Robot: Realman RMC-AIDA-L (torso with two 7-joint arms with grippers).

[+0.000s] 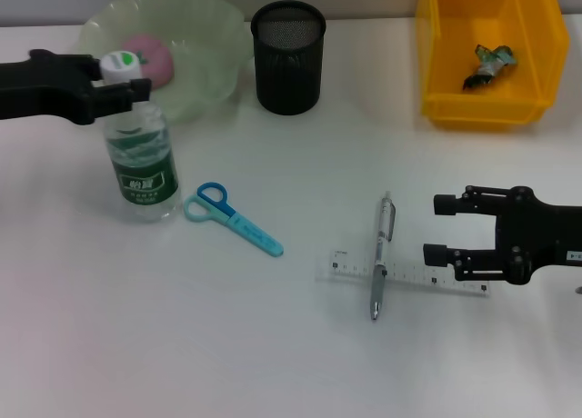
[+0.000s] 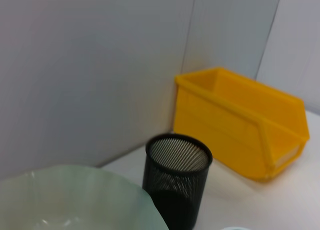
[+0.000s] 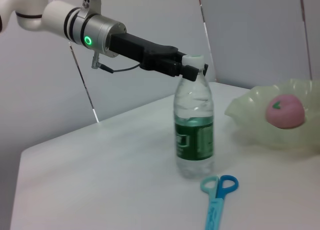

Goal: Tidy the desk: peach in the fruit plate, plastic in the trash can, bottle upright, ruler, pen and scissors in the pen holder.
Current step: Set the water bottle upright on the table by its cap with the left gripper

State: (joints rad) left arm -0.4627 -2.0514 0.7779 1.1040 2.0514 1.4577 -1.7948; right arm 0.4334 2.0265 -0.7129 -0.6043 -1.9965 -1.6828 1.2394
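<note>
The left hand (image 1: 123, 77) grips the cap of the upright bottle (image 1: 141, 159) near the tabletop's left edge. Letting go crookedly could topple it. The right hand (image 1: 441, 229) hovers open beside the ruler (image 1: 409, 274).

Lab/office test bench: white desk (image 1: 300, 363), grey partition panels (image 2: 90, 65), yellow parts bin (image 1: 491, 64).
</note>
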